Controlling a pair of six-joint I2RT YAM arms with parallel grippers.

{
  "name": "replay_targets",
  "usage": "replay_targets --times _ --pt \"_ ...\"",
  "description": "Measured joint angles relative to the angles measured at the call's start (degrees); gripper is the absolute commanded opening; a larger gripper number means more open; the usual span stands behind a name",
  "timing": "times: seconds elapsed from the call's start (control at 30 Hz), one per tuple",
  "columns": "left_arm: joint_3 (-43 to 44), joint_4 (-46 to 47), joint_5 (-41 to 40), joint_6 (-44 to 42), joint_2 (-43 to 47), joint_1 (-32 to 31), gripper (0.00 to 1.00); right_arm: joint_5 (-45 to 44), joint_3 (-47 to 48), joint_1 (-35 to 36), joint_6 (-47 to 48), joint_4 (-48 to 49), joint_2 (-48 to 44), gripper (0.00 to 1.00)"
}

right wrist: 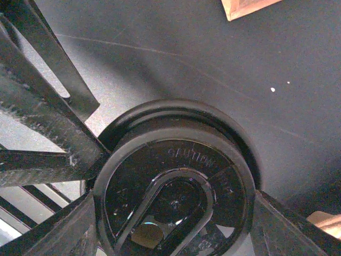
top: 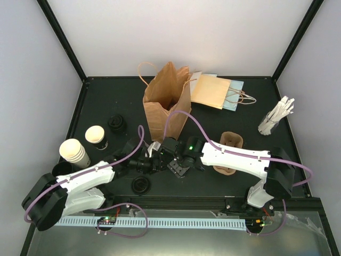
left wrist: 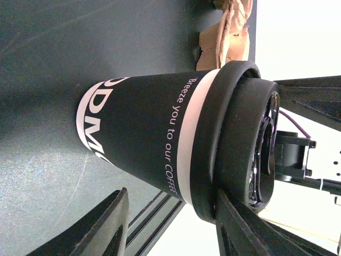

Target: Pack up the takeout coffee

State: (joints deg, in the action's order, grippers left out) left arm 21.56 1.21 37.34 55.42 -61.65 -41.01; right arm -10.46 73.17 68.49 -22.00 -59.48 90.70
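Lidded cup upright on the surface, caught between our two pincers

The cup (left wrist: 138, 133) stands on the surface (right wrist: 213, 64) between both arms. Our right pincer (right wrist: 173, 202) reaches over it from above, spread wide, its fingers pinching the black lid (right wrist: 213, 154) on either side. Our left pincer (left wrist: 171, 192) is beside the cup, half spread, one finger (left wrist: 234, 224) against the lid's rim; we cannot tell that it clamps anything. The second cup (top: 96, 136) stands unlidded, well apart to the left.
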Motion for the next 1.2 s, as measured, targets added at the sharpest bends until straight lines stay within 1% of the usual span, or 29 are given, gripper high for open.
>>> replay_targets --times 0.17,0.37,0.6,0.7,0.8,1.0,1.2 --pt "-0.04 0.35 -0.85 0.96 0.02 -0.55 0.42 -0.04 0.0 -0.07 -0.02 -0.11 0.0 0.7" --pt "-0.24 0.83 -1.25 1.57 -0.35 -0.72 0.41 -0.07 -0.04 -0.17 -0.02 -0.02 0.0 0.7" --pt "-0.83 0.87 -3.3 2.27 1.4 -1.09 0.54 1.29 -1.49 -1.4 0.46 1.75 -1.03 0.7" --pt "-1.6 -0.07 -3.72 2.34 3.78 -1.99 0.56 1.44 -1.66 -1.7 1.05 2.71 -1.03 0.7" --pt "-1.9 -0.85 -3.48 2.36 5.46 -2.6 0.56 1.88 -1.95 -2.05 1.29 3.04 -1.22 0.7" --pt "-1.9 -0.02 -1.62 2.47 5.64 -3.37 0.55 2.01 -2.05 -2.43 1.53 4.66 -1.22 0.7" --pt "-1.9 2.08 -0.68 3.56 2.73 -4.2 0.52 2.05 -2.4 -2.64 1.75 5.77 -1.33 0.7"
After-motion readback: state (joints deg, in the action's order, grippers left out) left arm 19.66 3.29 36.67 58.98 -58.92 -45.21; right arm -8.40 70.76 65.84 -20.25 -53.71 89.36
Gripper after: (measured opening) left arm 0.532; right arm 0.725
